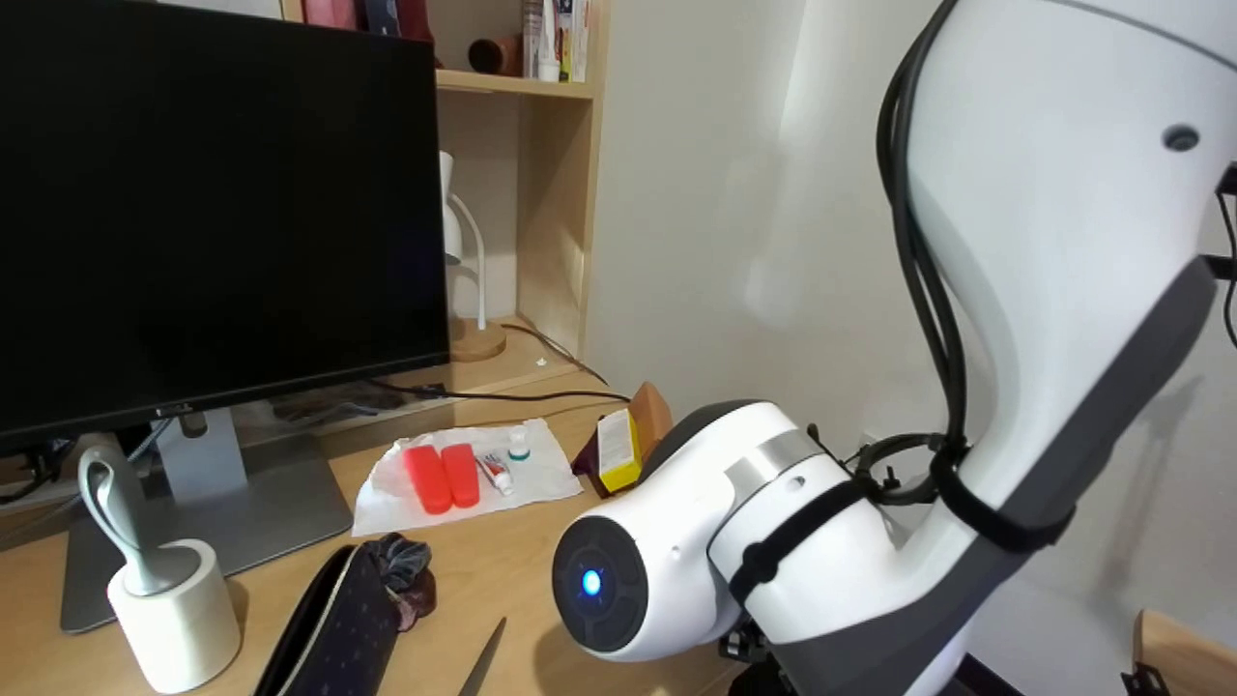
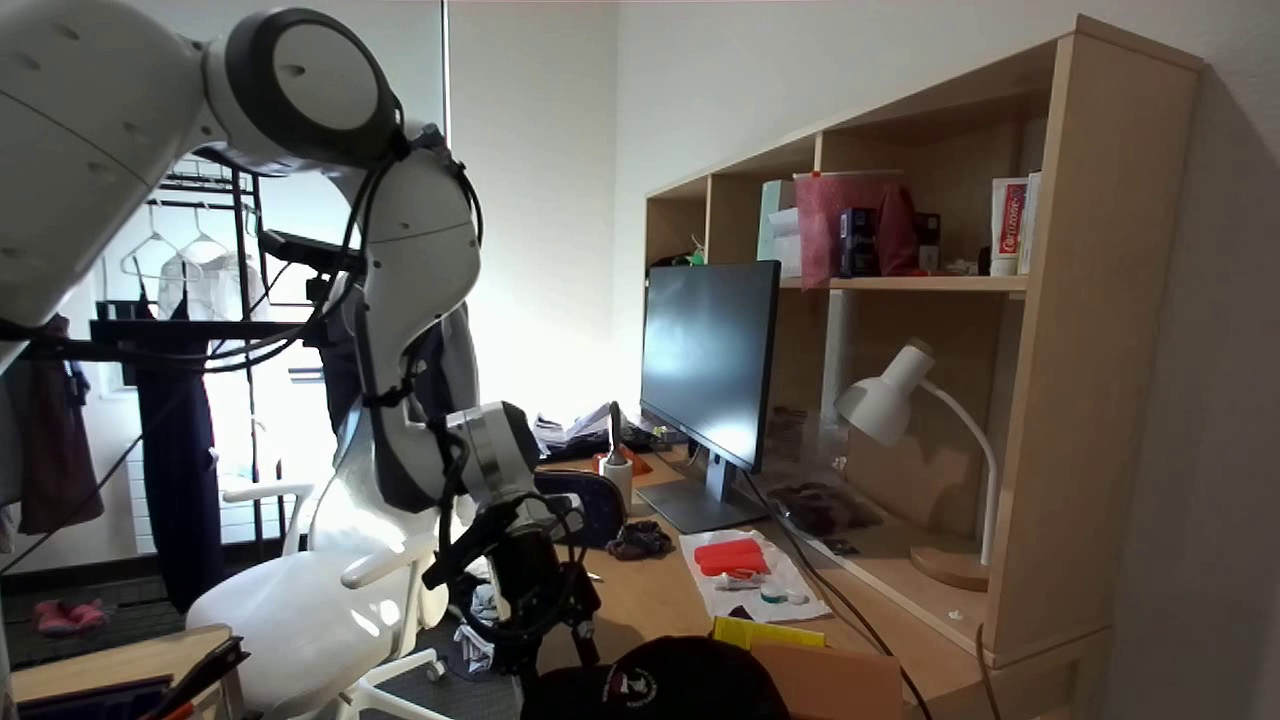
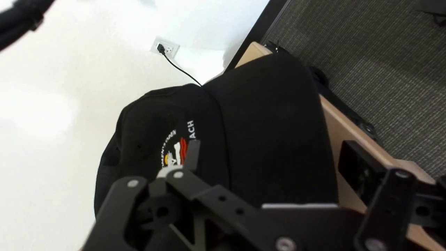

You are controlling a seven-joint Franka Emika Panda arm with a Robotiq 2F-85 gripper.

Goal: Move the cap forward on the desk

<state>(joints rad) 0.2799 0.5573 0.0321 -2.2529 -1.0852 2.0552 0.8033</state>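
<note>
The cap (image 3: 268, 115) is black, with a red, white and yellow emblem on its crown, and fills the middle of the wrist view. Its brim points toward the edge of the desk (image 3: 343, 129). In an exterior view the cap (image 2: 700, 680) shows at the bottom, cut off by the frame; the desk (image 2: 640, 600) stretches away behind it. My gripper (image 3: 275, 162) stands open over the cap, one finger over the emblem and the other beyond the brim's outer edge. Whether either finger touches the fabric I cannot tell. In an exterior view the arm hides the cap.
Close to the cap are a yellow box (image 2: 768, 633) and an orange-tan panel (image 2: 830, 680). Farther along lie a white sheet (image 1: 377, 517) with red cases (image 1: 443, 478), a dark pencil case (image 1: 338, 628), a white holder (image 1: 174, 619) and the monitor (image 1: 222, 222).
</note>
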